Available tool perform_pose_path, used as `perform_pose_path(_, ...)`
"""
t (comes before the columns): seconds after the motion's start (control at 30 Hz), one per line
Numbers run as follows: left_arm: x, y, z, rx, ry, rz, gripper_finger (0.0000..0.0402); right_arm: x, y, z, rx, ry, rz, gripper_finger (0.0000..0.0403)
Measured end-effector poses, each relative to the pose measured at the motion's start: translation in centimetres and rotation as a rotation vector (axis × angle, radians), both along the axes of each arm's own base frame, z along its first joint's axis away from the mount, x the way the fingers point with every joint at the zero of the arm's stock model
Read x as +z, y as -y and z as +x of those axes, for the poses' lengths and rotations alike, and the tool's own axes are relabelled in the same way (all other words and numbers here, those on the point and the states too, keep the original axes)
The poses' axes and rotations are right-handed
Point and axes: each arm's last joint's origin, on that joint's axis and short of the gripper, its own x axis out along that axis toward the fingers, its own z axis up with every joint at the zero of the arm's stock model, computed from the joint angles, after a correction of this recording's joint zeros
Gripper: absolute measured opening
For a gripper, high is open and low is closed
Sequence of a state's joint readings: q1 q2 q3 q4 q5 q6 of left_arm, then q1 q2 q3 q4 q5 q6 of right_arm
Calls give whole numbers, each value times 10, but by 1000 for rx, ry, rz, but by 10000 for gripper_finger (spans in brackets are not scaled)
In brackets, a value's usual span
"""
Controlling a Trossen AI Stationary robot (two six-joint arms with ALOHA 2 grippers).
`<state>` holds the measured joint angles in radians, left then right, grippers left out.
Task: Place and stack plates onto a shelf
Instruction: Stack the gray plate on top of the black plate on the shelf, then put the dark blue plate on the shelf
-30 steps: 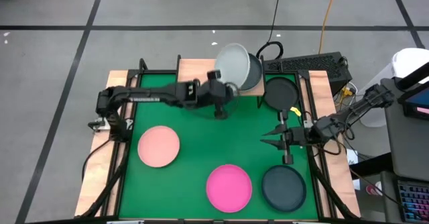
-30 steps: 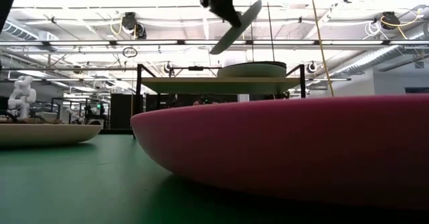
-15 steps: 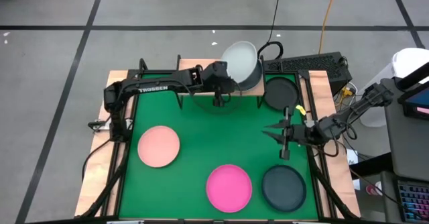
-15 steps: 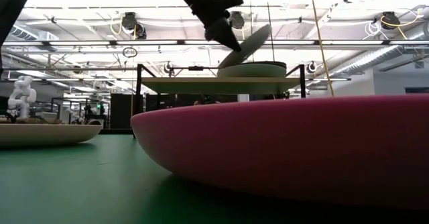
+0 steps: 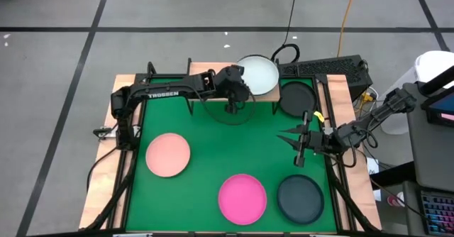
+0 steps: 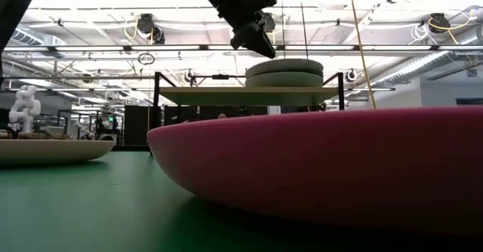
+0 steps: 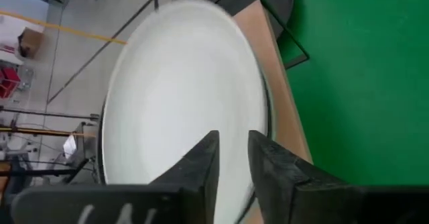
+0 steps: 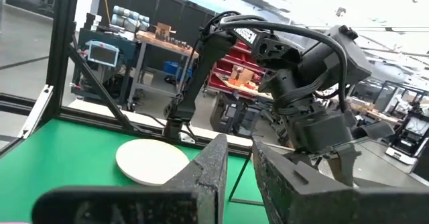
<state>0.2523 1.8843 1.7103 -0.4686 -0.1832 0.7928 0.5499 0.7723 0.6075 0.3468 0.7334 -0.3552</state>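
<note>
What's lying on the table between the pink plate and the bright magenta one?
Nothing. In the high view, only bare green mat separates the pale pink plate from the magenta plate.

overhead straight down, low table-level, 2 wrist views

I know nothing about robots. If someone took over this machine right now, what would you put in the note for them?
Left claw: above the edge of the white plate, not gripping it.
Right claw: open, empty, over the mat's right side.
Done: white plate lies flat on the green plate on the shelf.
Left: pink plate, magenta plate and dark plate on the mat; black plate near the shelf's right end.
</note>
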Motion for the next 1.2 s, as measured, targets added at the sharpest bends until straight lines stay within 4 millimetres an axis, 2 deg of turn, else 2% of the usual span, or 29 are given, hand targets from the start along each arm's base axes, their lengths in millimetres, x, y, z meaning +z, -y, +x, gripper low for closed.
perform_pose_path(0.2, 13, 1, -1, 56, 74, 37, 108, -2, 0, 0, -3, -17, -15, 55)
perform_pose_path(0.37, 52, 18, -20, 86, 215, 2, 108, -6, 1, 0, -53, -44, 17, 55)
perform_pose_path(0.53, 101, 43, -60, 92, 352, -77, 108, -8, 3, -1, -132, -67, 19, 55)
perform_pose_path(0.63, 123, 57, -87, 85, 428, -118, 108, -9, 3, -1, -130, -70, 32, 55)
perform_pose_path(0.7, 131, 64, -105, 88, 469, -155, 108, -11, 3, -1, -129, -78, 44, 55)
perform_pose_path(0.8, 130, 75, -123, 79, 535, -200, 108, -14, 3, -1, -128, -99, 55, 55)
perform_pose_path(0.9, 116, 84, -135, 64, 589, -246, 108, -15, 4, -1, -129, -106, 62, 55)
perform_pose_path(1.2, 46, 105, -163, 13, 732, -363, 108, -14, 5, 0, -139, -131, 83, 55)
